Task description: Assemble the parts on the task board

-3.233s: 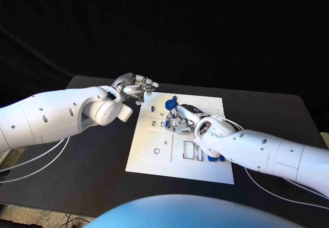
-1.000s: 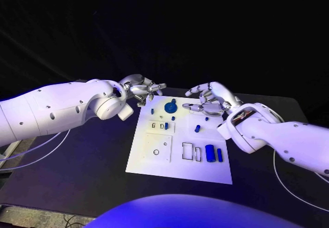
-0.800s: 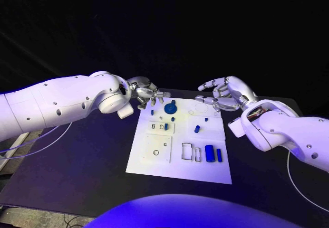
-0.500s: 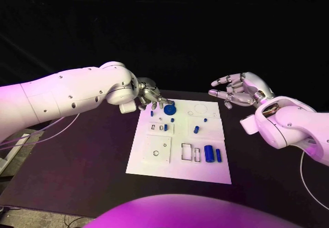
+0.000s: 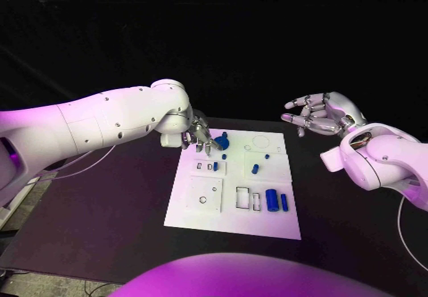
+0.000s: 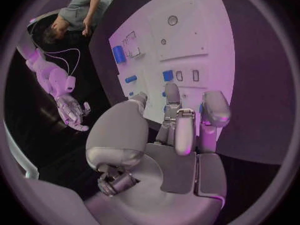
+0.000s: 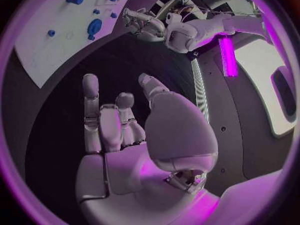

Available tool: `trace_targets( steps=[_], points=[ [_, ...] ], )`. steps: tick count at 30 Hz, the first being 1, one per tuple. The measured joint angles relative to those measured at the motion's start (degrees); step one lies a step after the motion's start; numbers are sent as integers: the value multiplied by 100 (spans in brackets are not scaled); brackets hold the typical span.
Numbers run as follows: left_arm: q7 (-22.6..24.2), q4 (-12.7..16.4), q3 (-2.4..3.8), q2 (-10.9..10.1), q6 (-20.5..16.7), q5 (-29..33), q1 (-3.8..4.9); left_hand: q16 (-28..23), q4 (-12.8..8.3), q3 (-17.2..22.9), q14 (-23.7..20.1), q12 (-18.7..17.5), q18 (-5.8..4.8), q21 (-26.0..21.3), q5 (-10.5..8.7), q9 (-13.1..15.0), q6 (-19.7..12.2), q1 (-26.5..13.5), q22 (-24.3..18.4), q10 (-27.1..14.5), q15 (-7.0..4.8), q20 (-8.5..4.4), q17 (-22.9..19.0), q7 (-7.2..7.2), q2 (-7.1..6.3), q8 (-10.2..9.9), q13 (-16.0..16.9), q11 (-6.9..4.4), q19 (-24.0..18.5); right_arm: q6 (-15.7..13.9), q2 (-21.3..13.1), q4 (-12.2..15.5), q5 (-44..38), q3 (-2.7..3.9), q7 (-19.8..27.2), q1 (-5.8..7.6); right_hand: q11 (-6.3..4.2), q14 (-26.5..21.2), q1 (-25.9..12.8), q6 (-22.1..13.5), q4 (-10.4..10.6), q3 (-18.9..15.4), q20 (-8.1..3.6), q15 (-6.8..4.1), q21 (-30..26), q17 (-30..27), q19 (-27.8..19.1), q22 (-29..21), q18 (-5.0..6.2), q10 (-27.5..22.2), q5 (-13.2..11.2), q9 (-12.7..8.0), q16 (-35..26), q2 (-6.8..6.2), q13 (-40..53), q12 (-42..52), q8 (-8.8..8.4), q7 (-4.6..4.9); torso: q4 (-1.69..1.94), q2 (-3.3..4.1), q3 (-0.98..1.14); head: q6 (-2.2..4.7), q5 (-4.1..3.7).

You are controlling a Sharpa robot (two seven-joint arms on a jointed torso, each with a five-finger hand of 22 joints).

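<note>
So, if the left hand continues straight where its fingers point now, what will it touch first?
Probably the task board around the small parts and the slotted strip: the left hand points its fingers down at it, though depth is unclear.

Pink-violet light over everything; white arm shells take it strongly. Background beyond the counter (image 5: 116,204) black, no detail. Task board (image 5: 234,210) is the brightest surface, evenly lit, no hard glare. Soft shadow beneath the left hand (image 5: 198,137) at the board's far corner. Wrist views: fisheye circles, board edges bow, rims fall dark. Near fingers (image 7: 92,116) slightly soft, with dull sheen.
</note>
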Motion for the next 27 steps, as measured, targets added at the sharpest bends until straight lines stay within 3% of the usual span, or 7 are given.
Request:
trace_targets(
  steps=[2,4,7,13,18,27],
  points=[
    [-43,-54,-22,80,42,-1,0,16,-1,-32,0,6,-87,49,126,-24,0,48,41,0,0,-1,0,0,48,-50,19,0,37,-37,9,-30,22,0,-1,3,49,-685,5,62,29,328,30,23,-410,-1350,-135,-330,0,-293,-46,-5,-990,-126,-656,-716,62,35,-1,4,-7,0,4],
    [-66,-102,-41,137,50,5,0,65,0,-33,-2,50,-86,163,416,-53,0,125,93,0,2,8,0,0,125,-112,72,0,110,-81,20,-52,46,0,1,6,60,-1150,10,56,32,683,93,97,-824,-2050,-293,-677,-1,-524,-109,-28,-1821,-259,-1140,-1295,84,63,-3,8,-8,0,9],
    [-82,-163,-54,203,49,20,-2,67,0,-33,-22,88,-87,267,585,-72,0,144,99,0,22,6,0,0,144,-133,123,0,128,-155,29,-71,81,0,27,8,138,-1328,-86,-4,3,1134,191,200,-1336,-2371,-392,-1178,-1,-604,-152,-71,-2634,-443,-1683,-1870,112,137,-4,12,-8,0,15],
    [-111,-316,-76,337,47,81,-9,112,6,-59,-22,114,-87,348,587,-77,21,144,99,21,22,-3,-1,21,144,-133,166,20,179,-317,41,-135,181,0,140,11,270,-1433,-253,89,-151,1764,354,354,-2055,-2836,-480,-2014,50,-403,-232,-129,-4102,-625,-2734,-2977,217,235,-11,22,-8,0,20],
    [-131,-414,-88,439,57,123,-42,112,0,-64,-22,114,-87,370,587,-77,22,144,99,21,22,18,-1,21,144,-133,166,20,199,-394,59,-157,255,0,245,11,276,-1291,-284,125,-282,1921,387,372,-2234,-2953,-402,-2322,48,-156,-254,-166,-4655,-649,-3143,-3420,217,218,-13,38,-4,0,12],
    [-174,-542,-104,513,112,172,-105,111,0,-64,-22,114,-87,370,558,-77,43,144,98,21,22,18,-2,0,144,-134,159,20,199,-455,81,-186,351,0,362,11,273,-1250,-316,125,-298,1937,388,372,-2262,-2963,-402,-2411,48,-114,-254,-177,-4793,-620,-3248,-3525,217,217,-19,68,-1,0,10]
  ],
)
